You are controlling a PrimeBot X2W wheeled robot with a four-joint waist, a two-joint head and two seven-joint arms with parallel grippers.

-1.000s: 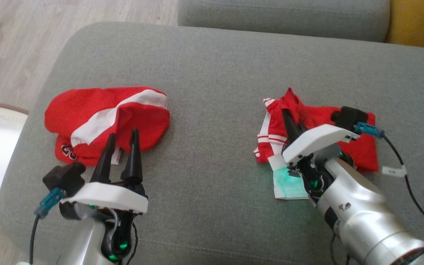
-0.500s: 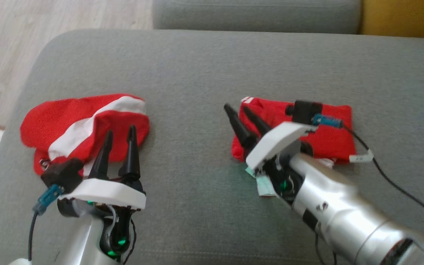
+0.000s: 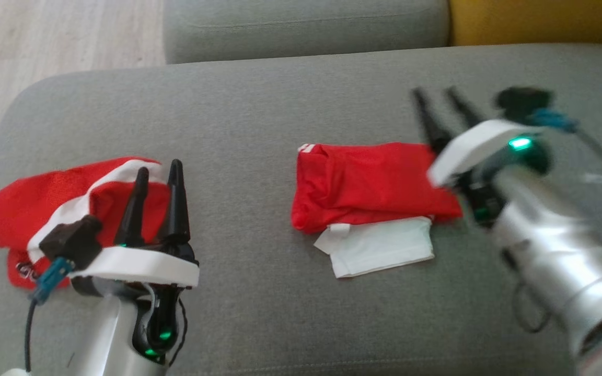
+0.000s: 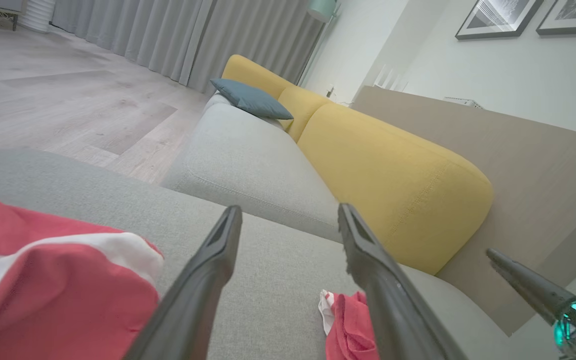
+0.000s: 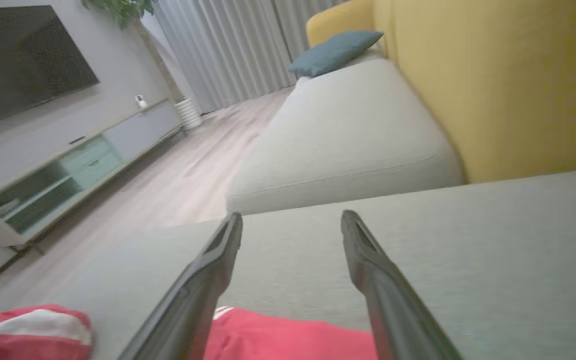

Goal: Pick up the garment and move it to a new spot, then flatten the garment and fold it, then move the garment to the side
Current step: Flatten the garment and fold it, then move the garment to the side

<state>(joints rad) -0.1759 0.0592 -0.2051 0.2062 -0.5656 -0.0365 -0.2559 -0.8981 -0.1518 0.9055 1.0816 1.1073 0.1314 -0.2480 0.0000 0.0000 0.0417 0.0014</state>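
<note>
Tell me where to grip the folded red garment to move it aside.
Take the near right corner of the folded garment, coming low from the right with the open right gripper. There the red layers lie over the white layer, so one pinch probably holds all together.

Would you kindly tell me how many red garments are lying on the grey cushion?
2. One rumpled, white-striped garment lies at the cushion's left end, beyond the left gripper; one folded garment lies right of centre. Others may lie outside the views.
</note>
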